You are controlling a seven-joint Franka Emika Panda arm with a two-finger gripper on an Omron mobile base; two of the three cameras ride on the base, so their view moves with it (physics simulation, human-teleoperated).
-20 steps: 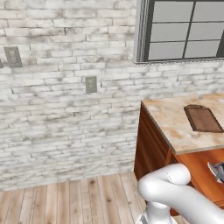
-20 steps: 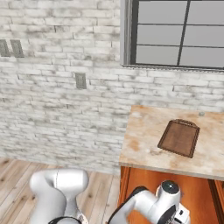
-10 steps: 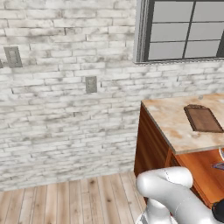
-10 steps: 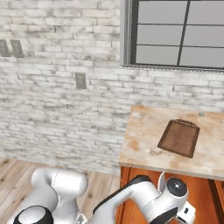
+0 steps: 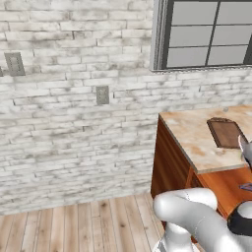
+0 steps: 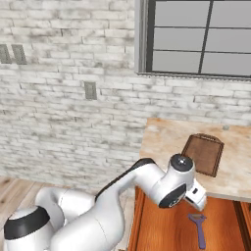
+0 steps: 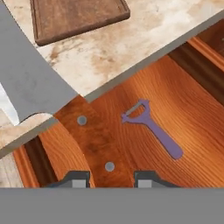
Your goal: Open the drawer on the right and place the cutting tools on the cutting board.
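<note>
Gripper (image 7: pixel 111 177) pinching cleaver's wooden handle (image 7: pixel 94 146) at frame bottom, blade (image 7: pixel 28 78) over counter edge at left; drawer (image 7: pixel 192 113) open, purple peeler (image 7: pixel 153 127) inside at center; cutting board (image 7: pixel 78 17) upper left; next, likely carry cleaver onto board.

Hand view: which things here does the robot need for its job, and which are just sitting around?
For the job:
- open drawer
- cutting board
- cleaver, held in the gripper
- purple peeler, lying in the drawer

Just there:
- marbled countertop
- brick wall
- window
- wall socket
</note>
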